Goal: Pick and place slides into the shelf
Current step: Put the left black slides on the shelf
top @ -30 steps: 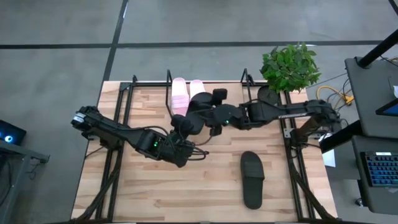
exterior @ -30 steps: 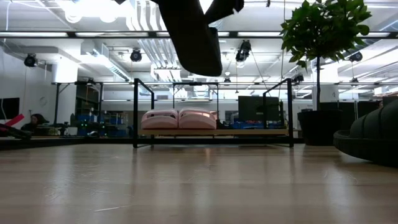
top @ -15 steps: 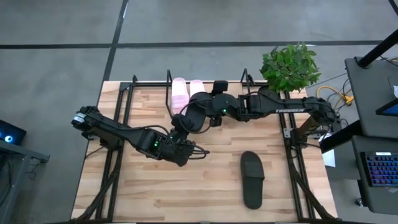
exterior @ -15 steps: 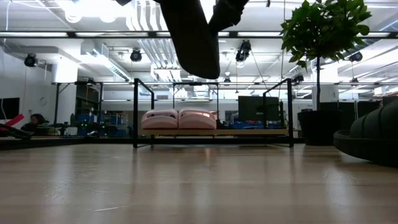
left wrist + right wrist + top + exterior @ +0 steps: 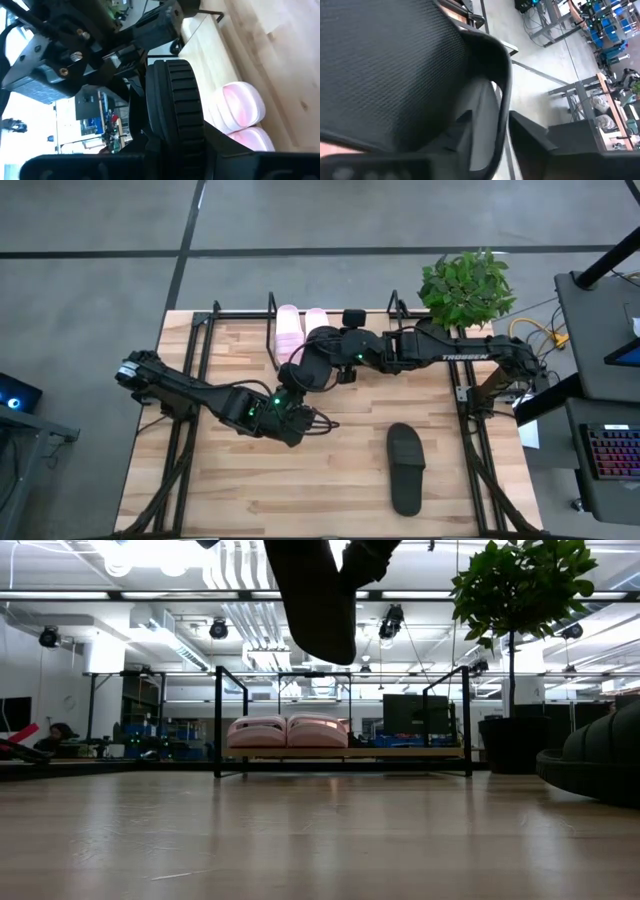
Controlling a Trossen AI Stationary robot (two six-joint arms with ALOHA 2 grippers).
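Right tool grips black slide — shelf holds pink slides.

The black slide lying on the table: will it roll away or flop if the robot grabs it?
Probably no rolling: the black slide lies flat on its sole on the table. Its thick sole and arched strap look like moulded foam, so likely light and only slightly bendy. Its matte surface should grip well.

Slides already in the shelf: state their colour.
Light pink slides, two side by side; clearest in the low view.

Two slides in the shelf; another slide right-front.
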